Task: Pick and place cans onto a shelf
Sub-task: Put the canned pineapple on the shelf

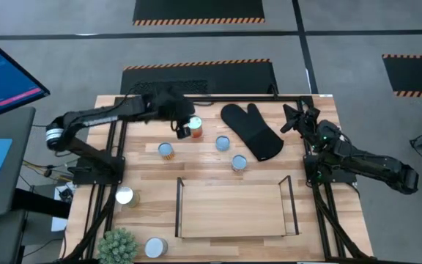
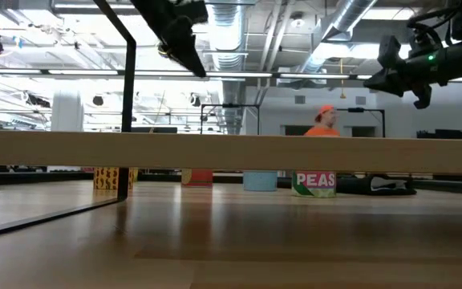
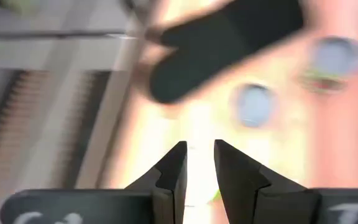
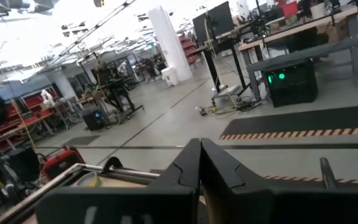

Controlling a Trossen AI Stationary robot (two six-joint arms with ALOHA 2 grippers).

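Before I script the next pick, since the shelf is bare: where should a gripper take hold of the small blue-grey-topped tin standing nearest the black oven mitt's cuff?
Grip the blue-grey-topped tin around its round side wall, coming straight down from above. It stands upright with its flat top showing. The black oven mitt lies close behind it, so probably set the fingers left and right of the tin, where the wood is bare.

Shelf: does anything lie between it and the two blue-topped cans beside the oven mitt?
Nothing visible does. The two cans stand on bare wood just behind the shelf; the oven mitt lies off to one side, out of the path.
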